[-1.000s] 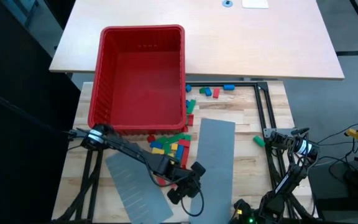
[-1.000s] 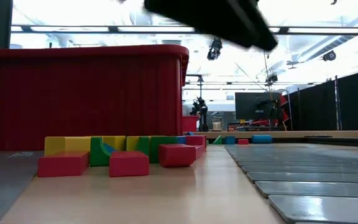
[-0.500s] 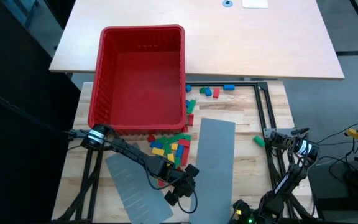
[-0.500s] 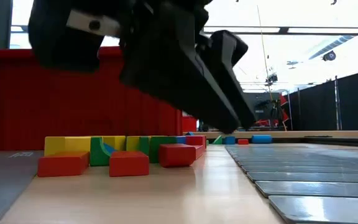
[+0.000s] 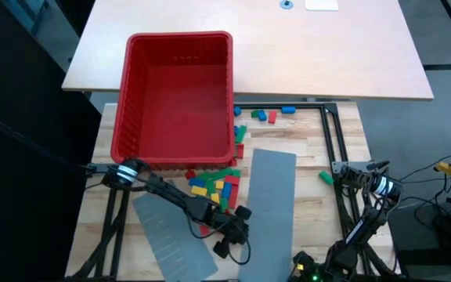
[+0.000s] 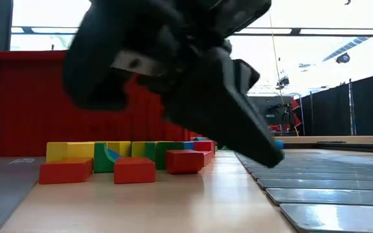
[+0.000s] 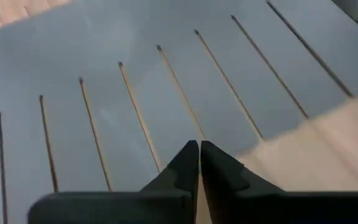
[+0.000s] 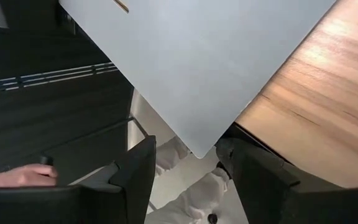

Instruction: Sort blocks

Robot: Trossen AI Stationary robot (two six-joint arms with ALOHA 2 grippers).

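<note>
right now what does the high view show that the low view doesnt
Only the high view shows the inside of the red bin, with no blocks in it, a scatter of blocks by its right side, the right arm parked at the table's right edge, and the left gripper over the gap between the two grey slotted panels. Only the low view shows the room behind and how the blocks stack. Both share the bin, the cluster of blocks before it and the left arm.

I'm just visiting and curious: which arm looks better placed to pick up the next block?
The left. Its pincer, fingers shut, hovers over the table near the blocks. The right pincer waits, open, at the table's near edge, farther away.
</note>
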